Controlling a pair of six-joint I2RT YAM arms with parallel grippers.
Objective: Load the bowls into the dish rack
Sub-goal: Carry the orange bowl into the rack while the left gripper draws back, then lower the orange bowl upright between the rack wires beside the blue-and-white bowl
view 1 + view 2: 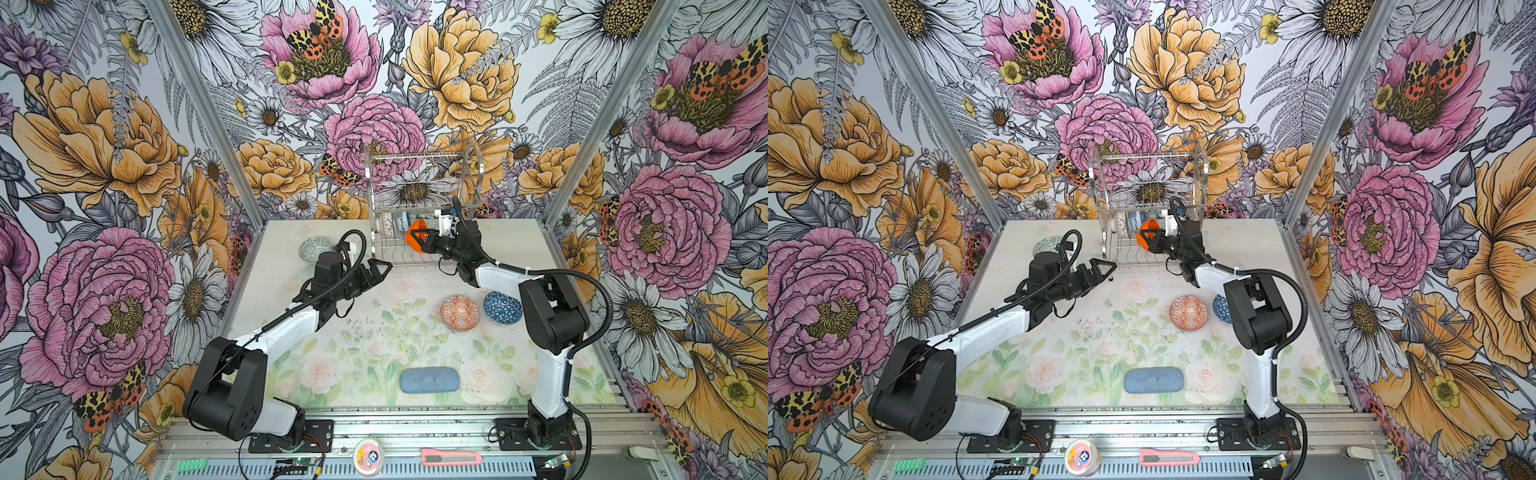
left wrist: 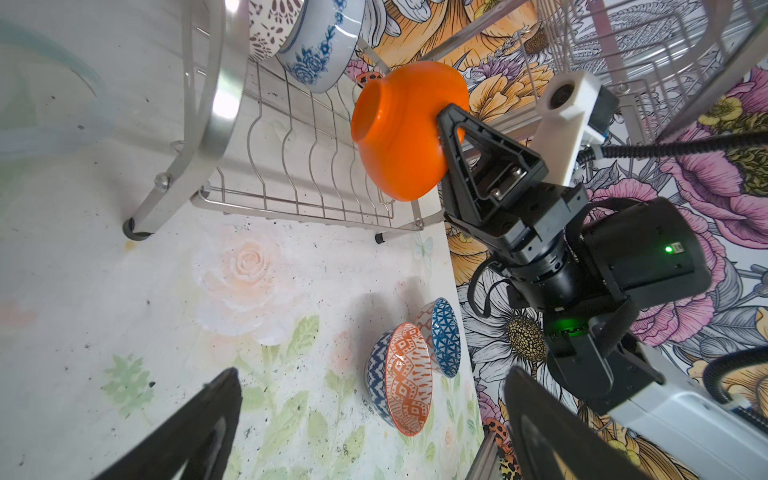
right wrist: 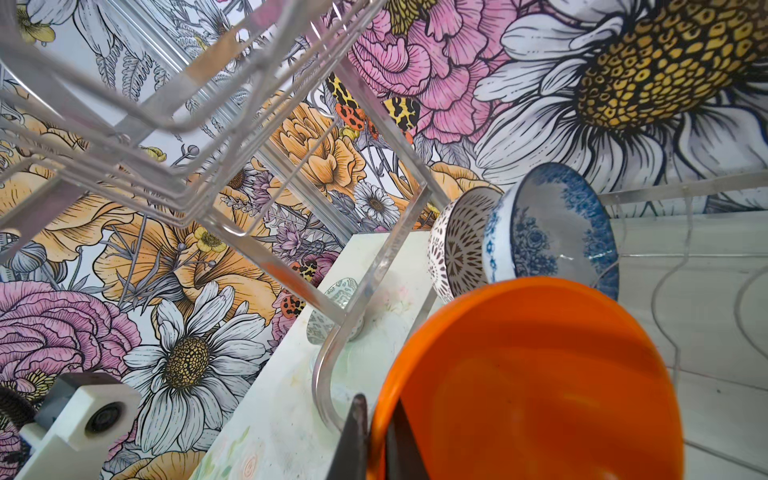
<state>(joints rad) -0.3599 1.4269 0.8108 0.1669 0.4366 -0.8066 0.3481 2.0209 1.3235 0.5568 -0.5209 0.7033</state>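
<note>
Right end effector (image 1: 422,242) is clamped narrow on the rim of the orange bowl (image 1: 414,235), one finger inside and one outside. The bowl is on edge, foot pointing away from the end effector, and hangs just above the lower tier of the dish rack (image 2: 216,104). The blue floral bowl (image 2: 320,54) and the lattice bowl (image 3: 457,245) already stand on edge in that tier. The orange one is near the blue one; the left wrist view suggests a small gap, but contact cannot be ruled out. Left end effector (image 1: 385,267) is spread wide and empty, above the tabletop (image 1: 374,332) near the rack's front corner. Remaining on the tabletop are the grey-green bowl (image 1: 316,248) left of the rack, and the orange-white bowl (image 1: 460,313) and dark-blue bowl (image 1: 503,307) side by side to the right. Judged step: seating bowl three of six. To do it well, keep the bowl on edge and parallel to the blue one, line its lower rim up with a free gap between the wire tines, and descend slowly until the wires carry it. Only then release. Back out low, since the upper tier sits close overhead. Main risk is nudging the blue bowl.
</note>
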